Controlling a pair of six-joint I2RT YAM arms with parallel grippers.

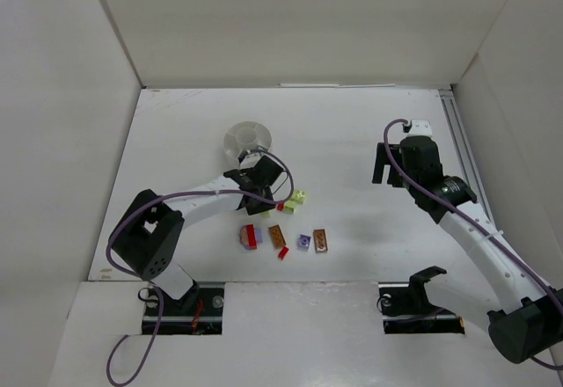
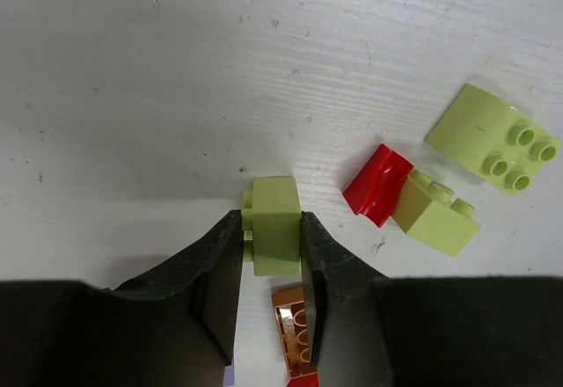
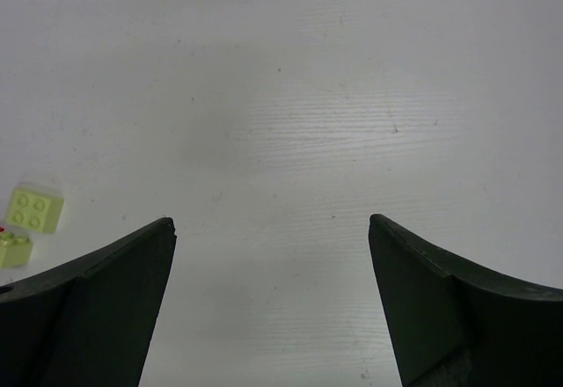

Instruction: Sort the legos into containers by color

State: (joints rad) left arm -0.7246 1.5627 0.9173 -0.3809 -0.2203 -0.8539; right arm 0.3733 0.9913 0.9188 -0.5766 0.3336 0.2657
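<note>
In the left wrist view my left gripper (image 2: 273,222) is shut on a pale yellow-green lego (image 2: 276,229), one black finger on each side, just over the table. To its right lie a red lego (image 2: 378,185), a pale yellow-green brick (image 2: 437,214) and another pale yellow-green brick (image 2: 493,136). An orange-brown lego (image 2: 297,334) shows between the fingers, lower down. From above, the left gripper (image 1: 264,204) sits just below the round white tub of containers (image 1: 247,141). My right gripper (image 1: 383,163) hangs open over bare table, far right of the legos.
More legos lie in a row near the front: a red and lavender one (image 1: 251,237), orange-brown (image 1: 278,237), lavender (image 1: 303,241), orange-brown (image 1: 320,241). White walls enclose the table on three sides. A pale yellow lego (image 3: 35,209) shows at the right wrist view's left edge.
</note>
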